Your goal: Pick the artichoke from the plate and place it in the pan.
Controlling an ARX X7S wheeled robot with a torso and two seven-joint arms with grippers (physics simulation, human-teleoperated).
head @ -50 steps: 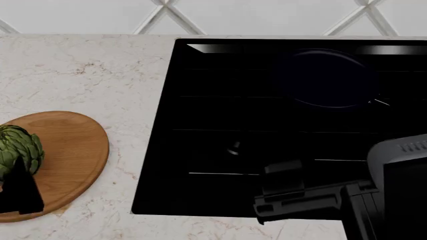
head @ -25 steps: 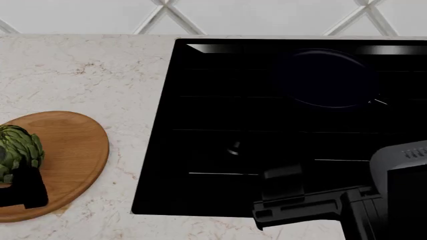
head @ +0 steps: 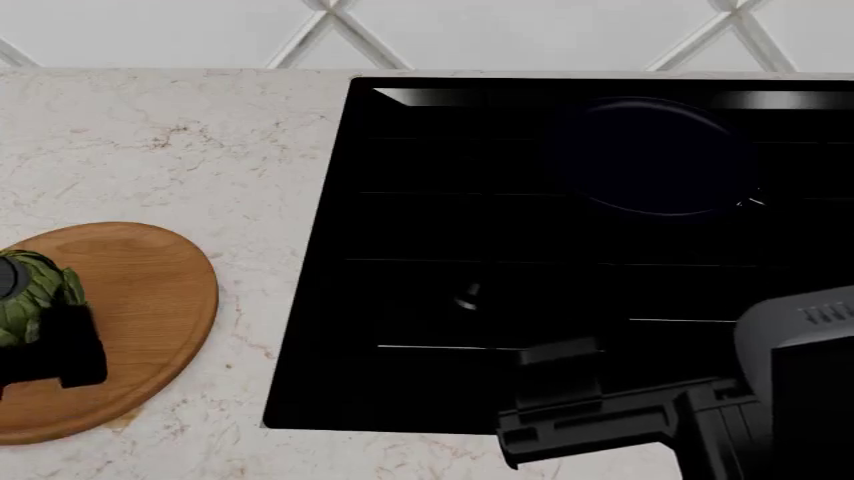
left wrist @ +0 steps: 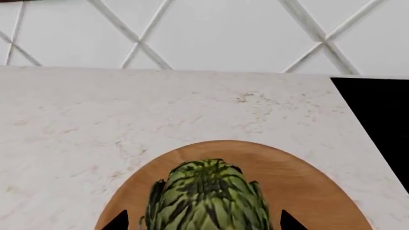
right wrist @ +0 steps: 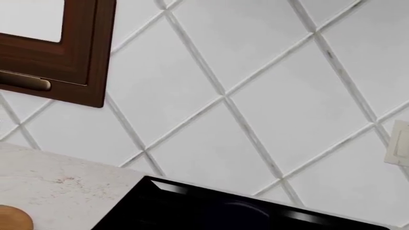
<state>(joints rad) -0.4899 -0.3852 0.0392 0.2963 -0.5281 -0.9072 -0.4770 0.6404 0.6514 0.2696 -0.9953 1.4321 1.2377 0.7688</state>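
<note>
Logging my left gripper (left wrist: 203, 221) open astride the artichoke (left wrist: 206, 197), apparently ungrasped on the plate (head: 147, 300) at nine o'clock; pan (head: 654, 155) empty at one o'clock; right gripper (head: 561, 385) idle, jaw state indeterminable; lift and transfer outstanding.

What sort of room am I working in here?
Most likely a home kitchen: a black glass cooktop set into a marble-look counter, a diamond-tiled backsplash, and a pan on the hob.
</note>
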